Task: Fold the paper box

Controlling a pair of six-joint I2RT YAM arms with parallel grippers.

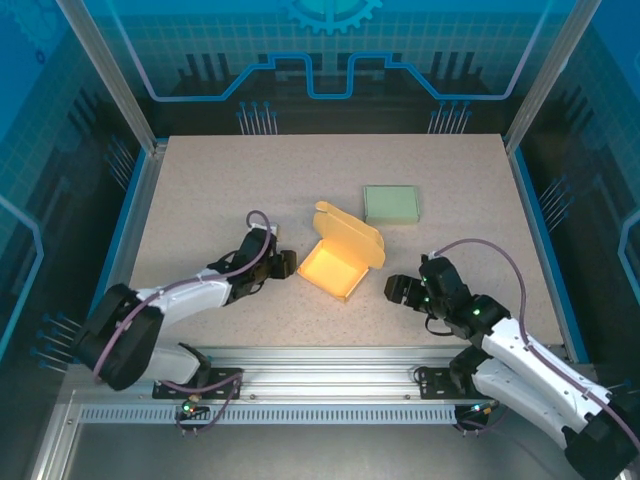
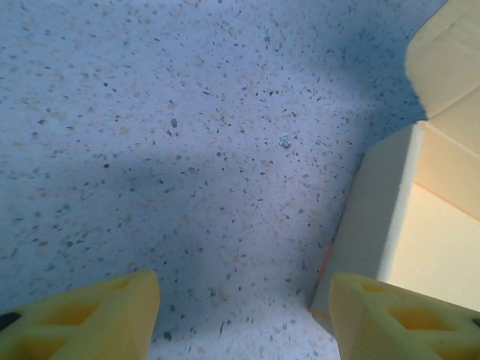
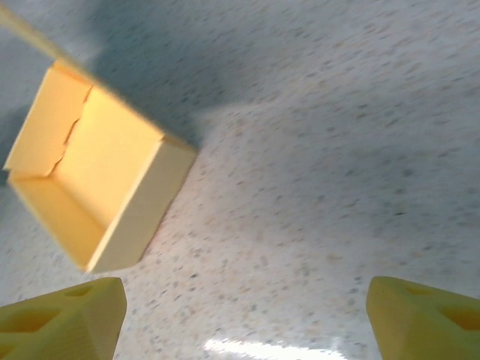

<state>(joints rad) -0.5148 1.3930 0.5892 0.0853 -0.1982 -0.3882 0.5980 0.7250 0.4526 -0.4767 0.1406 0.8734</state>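
Observation:
The yellow paper box (image 1: pixel 335 265) sits open in the middle of the table, its lid flap (image 1: pixel 350 232) standing up at the far side. My left gripper (image 1: pixel 283 264) is open just left of the box, low over the table. In the left wrist view the box wall (image 2: pixel 379 225) lies beside the right finger (image 2: pixel 397 315), with only bare table between the fingers (image 2: pixel 244 319). To the right of the box, a short gap away, my right gripper (image 1: pixel 398 292) is open. The right wrist view has the box (image 3: pixel 97 184) at the upper left and nothing between the fingers (image 3: pixel 244 319).
A flat green folded box (image 1: pixel 391 204) lies behind and to the right of the yellow one. The speckled beige table (image 1: pixel 200 200) has blue rails along its left and right edges, and metal frame posts rise at the back corners.

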